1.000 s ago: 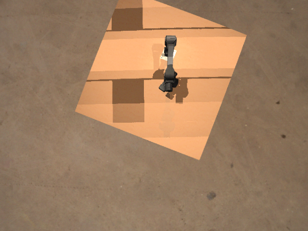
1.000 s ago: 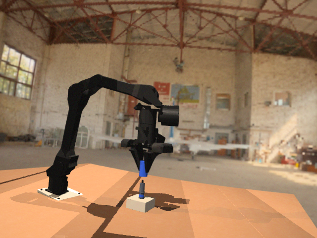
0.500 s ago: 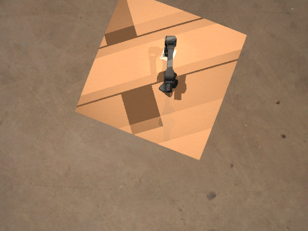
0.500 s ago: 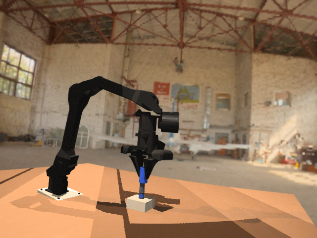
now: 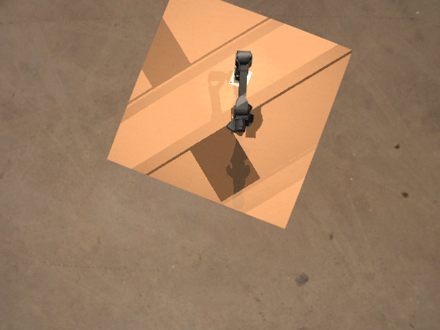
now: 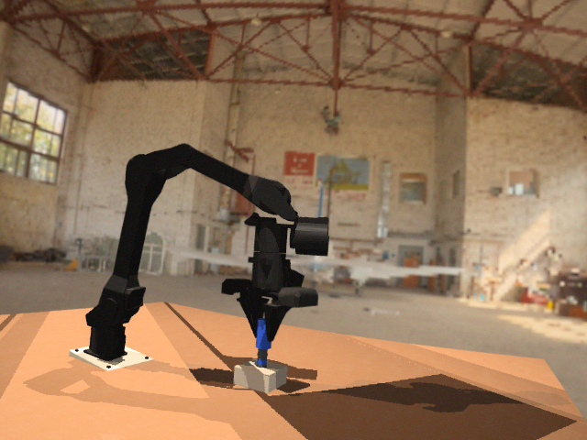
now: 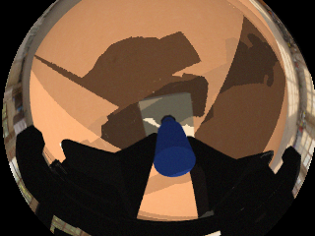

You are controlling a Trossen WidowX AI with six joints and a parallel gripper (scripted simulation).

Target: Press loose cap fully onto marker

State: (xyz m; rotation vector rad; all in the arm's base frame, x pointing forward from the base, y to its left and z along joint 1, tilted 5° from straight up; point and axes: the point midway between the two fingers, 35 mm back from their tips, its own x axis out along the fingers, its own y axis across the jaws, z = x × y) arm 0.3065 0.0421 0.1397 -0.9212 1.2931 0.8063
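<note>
1. Right now you are in the capping step: your pincer (image 6: 261, 331) is clamped on the blue cap (image 6: 260, 336) and points straight down over the holder block (image 6: 260, 374).
2. Look at the exterior view: the cap's lower end sits over the top of the marker (image 6: 261, 357), which stands upright in the block. A short dark stretch of the marker shows between the cap and the block. I judge the cap to be started on the marker but not pressed home.
3. Check the wrist view: the cap (image 7: 173, 149) sits centred between the two dark fingers, and its far end lines up with the pale block (image 7: 179, 106) beyond it. You can see only a small dark bit of the marker itself there, just past the cap's far end, as the cap hides the rest.
4. From the top view you learn little: the arm (image 5: 242, 86) covers the block, the marker and the cap.
5. Your next move, as I judge it, is a straight push down along the marker's axis, keeping the wrist vertical so the cap does not tilt or bind.
6. Mind the block: it rests loose on the worktop (image 6: 426, 369), so a sideways push could slide or tip it. Keep the force vertical.
7. Only once the cap looks fully seated should you part the fingers, lift straight up and take the arm away, leaving the cap on the marker.
</note>
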